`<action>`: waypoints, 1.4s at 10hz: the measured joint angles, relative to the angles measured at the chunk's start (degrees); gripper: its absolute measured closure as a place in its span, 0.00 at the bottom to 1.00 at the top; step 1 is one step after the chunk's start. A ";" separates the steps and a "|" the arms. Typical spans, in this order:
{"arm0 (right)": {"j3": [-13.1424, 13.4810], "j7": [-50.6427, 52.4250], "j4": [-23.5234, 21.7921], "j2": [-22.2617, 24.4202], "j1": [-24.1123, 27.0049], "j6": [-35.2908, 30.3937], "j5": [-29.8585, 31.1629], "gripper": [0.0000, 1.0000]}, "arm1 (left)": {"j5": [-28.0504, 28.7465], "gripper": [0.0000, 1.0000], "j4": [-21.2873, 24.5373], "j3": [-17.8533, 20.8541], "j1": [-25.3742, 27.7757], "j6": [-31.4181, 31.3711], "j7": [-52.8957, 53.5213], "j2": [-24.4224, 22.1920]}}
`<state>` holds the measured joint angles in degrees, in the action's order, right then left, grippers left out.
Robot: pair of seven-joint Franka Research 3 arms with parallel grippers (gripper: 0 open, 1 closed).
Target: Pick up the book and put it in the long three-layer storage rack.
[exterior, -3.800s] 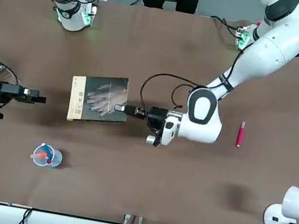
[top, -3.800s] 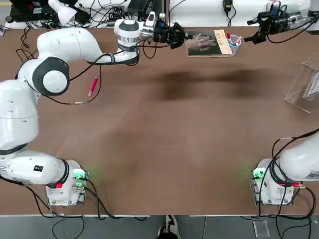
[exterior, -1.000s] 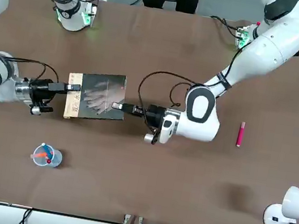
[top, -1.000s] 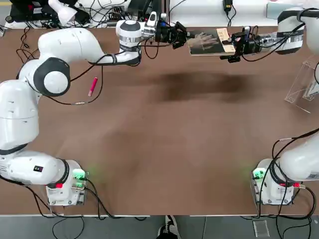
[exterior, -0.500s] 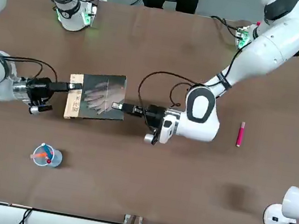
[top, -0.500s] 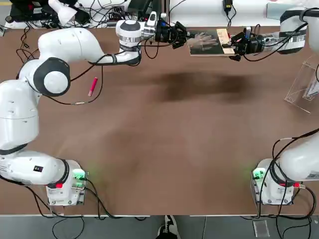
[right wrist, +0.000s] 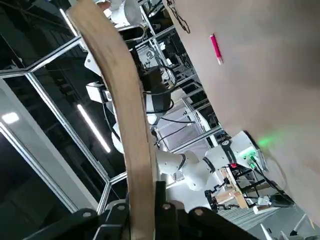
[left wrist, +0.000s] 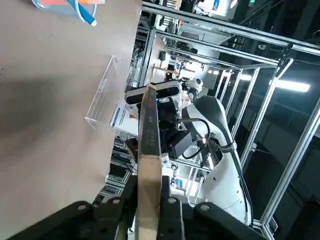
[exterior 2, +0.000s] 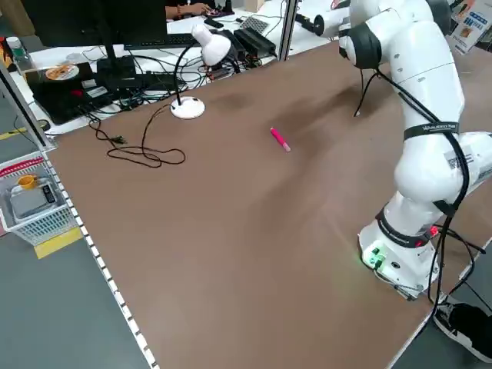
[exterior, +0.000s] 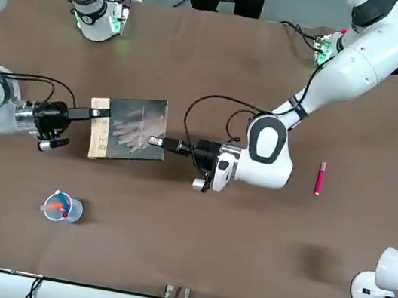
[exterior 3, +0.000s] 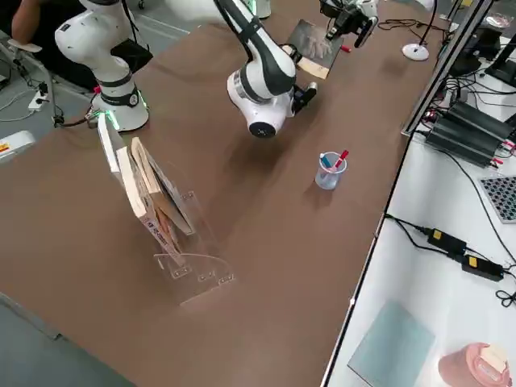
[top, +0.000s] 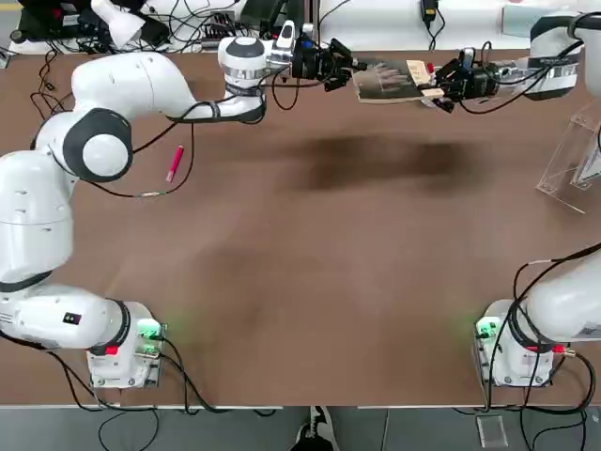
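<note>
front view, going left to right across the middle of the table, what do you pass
right gripper → book → left gripper → pink pen

1. The right hand, which had hung out near the table's edge well clear of the book, came in along the far side and met the book's tan-strip edge.
2. Its fingers, still spread around that edge a second ago, closed and clamped onto it.
3. The book stayed up off the table: it had been held up by the left hand, then hung between the two hands, its shadow spread on the table below.
4. The book shifted a little toward the right hand, and in the last second the tan edge twisted slightly.
</note>
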<state>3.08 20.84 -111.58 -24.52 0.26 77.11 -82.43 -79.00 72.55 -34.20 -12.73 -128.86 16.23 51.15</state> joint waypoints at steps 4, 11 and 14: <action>0.01 -0.71 0.92 0.17 0.16 -0.08 -0.03 0.85 | -0.10 0.60 -0.52 -0.02 0.02 -0.31 0.00 -0.01; 3.11 -7.57 8.97 1.41 0.28 0.06 6.37 0.85 | 8.11 0.00 -1.32 0.08 0.26 -4.65 -1.20 -1.58; 6.37 -12.93 14.81 3.42 0.31 0.48 13.84 0.85 | 24.60 0.00 -1.71 0.10 1.50 -4.73 -10.23 -2.77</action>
<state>9.45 7.90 -96.77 -21.10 0.57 77.58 -68.59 -54.41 70.84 -34.10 -11.23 -133.59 5.99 48.38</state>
